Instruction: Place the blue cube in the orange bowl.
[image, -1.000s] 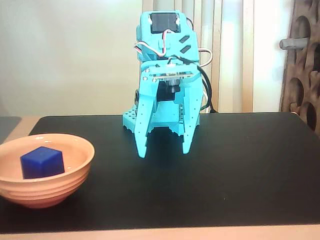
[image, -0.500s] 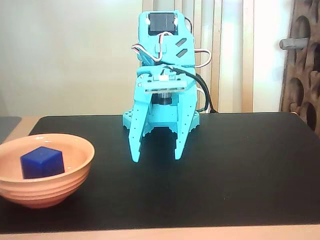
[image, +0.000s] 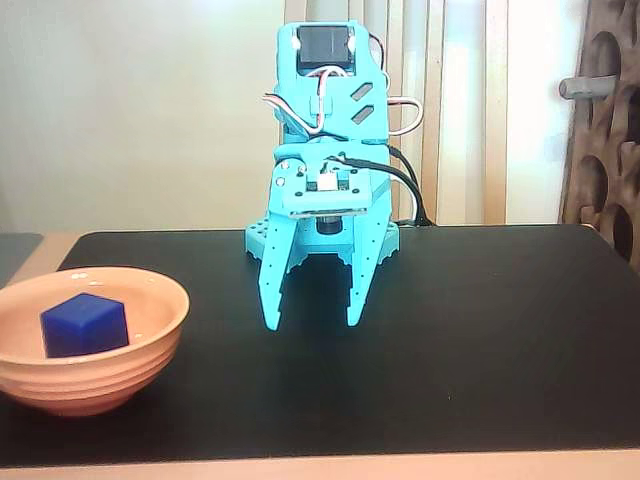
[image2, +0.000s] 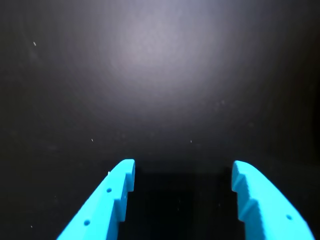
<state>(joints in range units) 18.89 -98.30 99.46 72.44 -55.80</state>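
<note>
Cube (image: 84, 325): inside the bowl (image: 150, 345), near left on the mat (image: 480, 340).
Gripper (image: 312, 322): spread, empty, tips down over the mat centre, well apart from the bowl.

Setting: home room. Evidence: black-topped table (image: 480, 330) against a cream wall (image: 130, 110), pale curtain folds (image: 455, 110) backlit by daylight, carved dark wooden screen (image: 605, 130) at right.
</note>
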